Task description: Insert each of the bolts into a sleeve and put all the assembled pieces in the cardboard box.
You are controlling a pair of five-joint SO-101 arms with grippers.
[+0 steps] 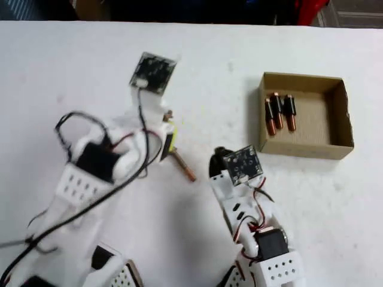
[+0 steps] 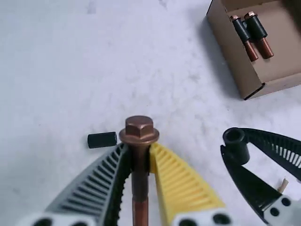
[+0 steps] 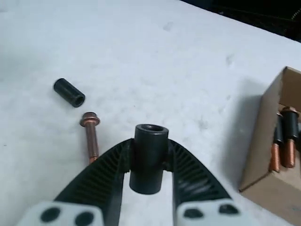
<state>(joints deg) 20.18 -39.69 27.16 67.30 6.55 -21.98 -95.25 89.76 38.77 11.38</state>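
White table [image 1: 90, 60]: three assembled pieces [image 1: 278, 113] in one box [image 1: 340, 113], one loose sleeve [image 2: 102, 140].

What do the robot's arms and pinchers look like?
Both arms are white plastic shells with black motor blocks. The left arm trails long black cables; the right arm carries thin red and black wires. Each wrist bears a small dark square circuit board. The left gripper has one yellow and one grey ridged finger; the right gripper has two black ridged fingers.
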